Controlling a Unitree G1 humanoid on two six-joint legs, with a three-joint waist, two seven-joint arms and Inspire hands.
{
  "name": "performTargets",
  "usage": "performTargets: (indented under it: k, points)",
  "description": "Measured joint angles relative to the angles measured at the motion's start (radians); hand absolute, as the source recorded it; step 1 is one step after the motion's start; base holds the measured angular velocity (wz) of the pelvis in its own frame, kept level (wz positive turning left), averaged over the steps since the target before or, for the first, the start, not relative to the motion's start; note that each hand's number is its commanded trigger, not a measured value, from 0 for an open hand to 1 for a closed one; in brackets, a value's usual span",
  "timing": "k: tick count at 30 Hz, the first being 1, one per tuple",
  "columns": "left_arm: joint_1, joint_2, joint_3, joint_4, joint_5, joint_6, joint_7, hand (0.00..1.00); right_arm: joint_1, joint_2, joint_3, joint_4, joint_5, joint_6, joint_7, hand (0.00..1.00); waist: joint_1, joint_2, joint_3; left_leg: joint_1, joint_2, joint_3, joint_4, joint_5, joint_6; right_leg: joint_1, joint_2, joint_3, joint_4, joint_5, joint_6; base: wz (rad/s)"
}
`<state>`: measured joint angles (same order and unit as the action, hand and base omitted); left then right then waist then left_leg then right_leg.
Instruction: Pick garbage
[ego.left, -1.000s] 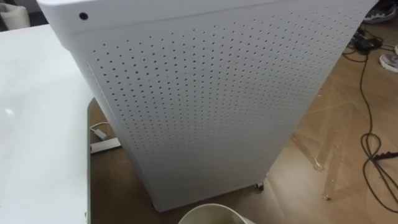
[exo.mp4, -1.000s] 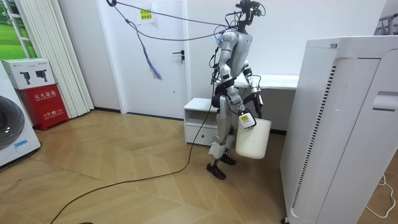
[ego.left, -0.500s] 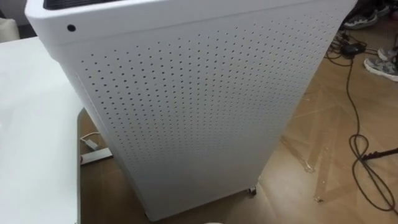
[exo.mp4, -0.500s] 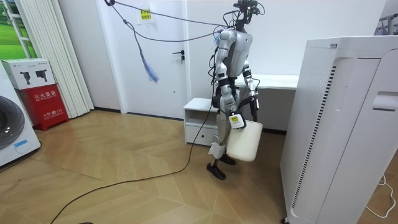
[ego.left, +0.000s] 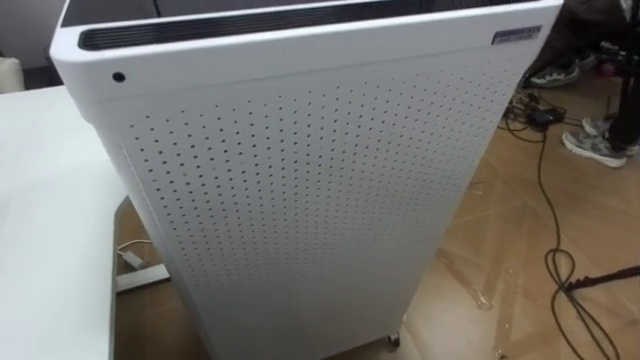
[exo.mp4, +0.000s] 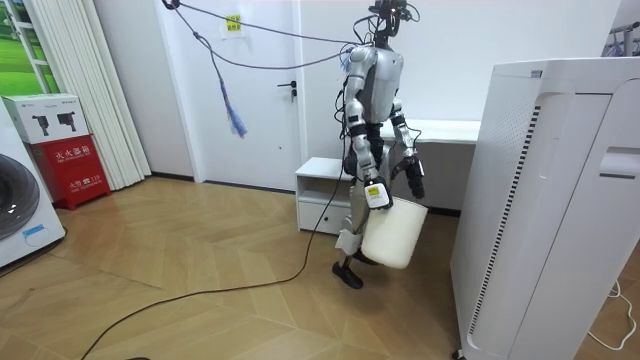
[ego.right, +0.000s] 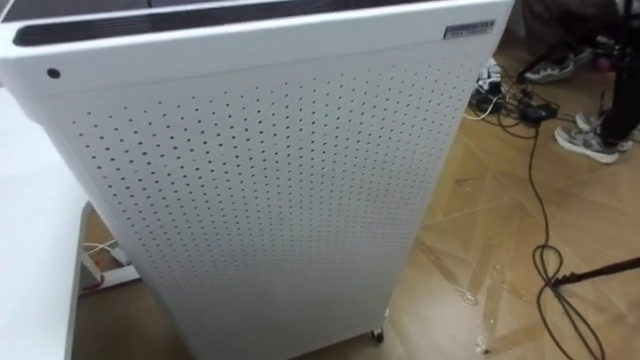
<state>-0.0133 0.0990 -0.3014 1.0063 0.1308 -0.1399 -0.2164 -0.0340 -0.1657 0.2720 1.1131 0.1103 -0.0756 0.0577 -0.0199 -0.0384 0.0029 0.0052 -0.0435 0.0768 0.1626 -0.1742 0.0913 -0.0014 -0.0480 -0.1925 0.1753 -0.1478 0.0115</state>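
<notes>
In the room view I stand between a white desk (exo.mp4: 445, 131) and a tall white perforated cabinet (exo.mp4: 545, 200), facing the cabinet. My right hand (exo.mp4: 376, 194) hangs at hip height, shut on the rim of a white waste bin (exo.mp4: 393, 233), which tilts toward the room view's left. My left hand (exo.mp4: 414, 183) hangs beside the bin, dark against the desk. In the eye views the cabinet's dotted side (ego.left: 300, 200) stands close in front of me.
The desk's top (ego.left: 50, 220) lies at my left, with a white power strip (ego.left: 135, 281) on the floor beside it. Black cables (ego.left: 550, 260) and a person's shoes (ego.left: 590, 145) are on the wooden floor at the right. A low white cupboard (exo.mp4: 320, 190) stands behind me.
The bin has swung toward the room view's left and tilted. My head view has lifted, so the bin's rim has dropped out of its lower edge and the cabinet's top shows.
</notes>
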Motion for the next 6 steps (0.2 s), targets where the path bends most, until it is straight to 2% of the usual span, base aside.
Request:
performTargets:
  k: [2,4,6]
  points:
    - [0.006,-0.016,0.064,0.036,-0.039,-0.015,0.014,0.0,0.016,0.008,-0.048,0.025,-0.003,0.001,0.0,1.0,-0.001,-0.001,-0.0029,0.024,0.003,-0.01,-0.011,-0.007,-0.01,0.036,0.008,-0.003,-0.025,-0.001,-0.002,0.0]
    - [0.015,-0.028,0.112,0.052,-0.061,-0.015,0.017,0.0,0.033,0.01,-0.091,0.028,-0.006,0.003,-0.001,1.0,-0.001,-0.001,-0.0092,0.03,0.006,-0.01,-0.012,-0.01,-0.015,0.041,0.015,-0.003,-0.024,-0.002,-0.003,0.0]
    - [0.018,-0.038,0.154,0.077,-0.087,-0.014,0.017,0.0,0.05,0.013,-0.133,0.028,-0.006,0.003,-0.002,1.0,-0.001,0.0,-0.009,0.036,0.01,-0.01,-0.014,-0.012,-0.018,0.047,0.018,-0.008,-0.025,-0.002,-0.004,0.0]
